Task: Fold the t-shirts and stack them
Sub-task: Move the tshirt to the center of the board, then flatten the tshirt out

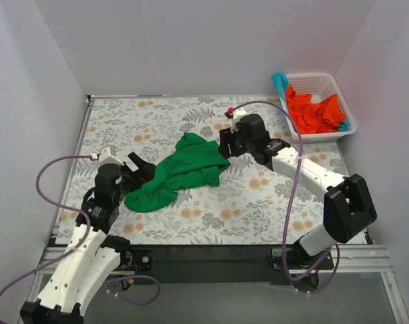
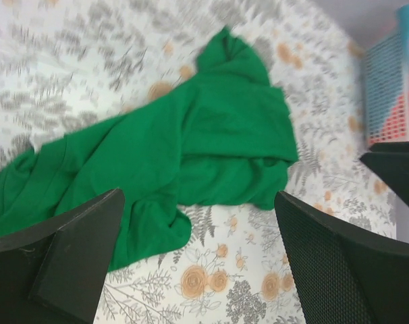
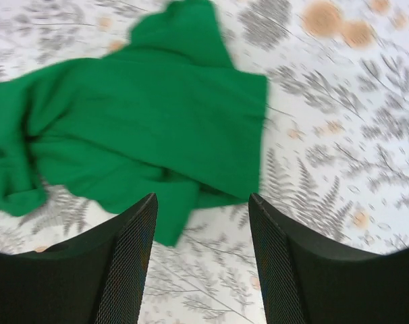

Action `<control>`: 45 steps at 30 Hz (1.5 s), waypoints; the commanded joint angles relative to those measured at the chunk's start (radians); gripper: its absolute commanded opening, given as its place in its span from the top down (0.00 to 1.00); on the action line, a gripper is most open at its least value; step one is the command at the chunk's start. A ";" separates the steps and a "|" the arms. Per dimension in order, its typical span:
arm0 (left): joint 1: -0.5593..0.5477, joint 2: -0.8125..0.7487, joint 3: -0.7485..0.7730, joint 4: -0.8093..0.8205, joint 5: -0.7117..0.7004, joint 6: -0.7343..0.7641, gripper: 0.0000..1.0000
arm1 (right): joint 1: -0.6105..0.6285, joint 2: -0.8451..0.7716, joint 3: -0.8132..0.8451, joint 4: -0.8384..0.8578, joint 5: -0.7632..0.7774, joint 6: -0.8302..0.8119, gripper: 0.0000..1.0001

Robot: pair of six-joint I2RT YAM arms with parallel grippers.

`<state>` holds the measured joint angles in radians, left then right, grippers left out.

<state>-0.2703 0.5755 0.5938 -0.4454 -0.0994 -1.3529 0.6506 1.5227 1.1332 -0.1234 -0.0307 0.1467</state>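
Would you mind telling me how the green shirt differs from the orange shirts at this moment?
The green shirt lies alone on the table, while the orange shirts sit piled in the basket at the far right corner. The green shirt is stretched out long, though rumpled; the orange shirts are bunched in a heap. Neither is folded yet.

Green t-shirt (image 1: 184, 172) lies crumpled and unfolded at the centre of the floral table (image 1: 258, 196). Left gripper (image 1: 141, 167) sits at its lower-left end, jaws apart; right gripper (image 1: 224, 146) sits at its upper-right edge. White lattice basket (image 1: 311, 76), in the far right corner, holds orange-red t-shirts (image 1: 316, 111) and a teal t-shirt (image 1: 280, 82).
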 commanded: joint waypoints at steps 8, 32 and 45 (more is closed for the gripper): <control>-0.003 0.288 -0.074 -0.081 -0.105 -0.334 0.04 | -0.197 0.163 -0.141 0.177 -0.262 0.102 0.38; 0.002 0.511 -0.088 0.047 -0.196 -0.324 1.00 | -0.206 0.305 0.006 0.193 -0.232 0.004 0.99; 0.029 0.428 0.533 -0.102 -0.537 0.104 1.00 | -0.215 -0.191 0.226 -0.097 0.331 -0.370 0.99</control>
<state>-0.2470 1.0512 1.0142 -0.5064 -0.5095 -1.4021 0.4423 1.4433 1.3121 -0.1783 0.1352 -0.0933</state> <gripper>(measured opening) 0.014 0.036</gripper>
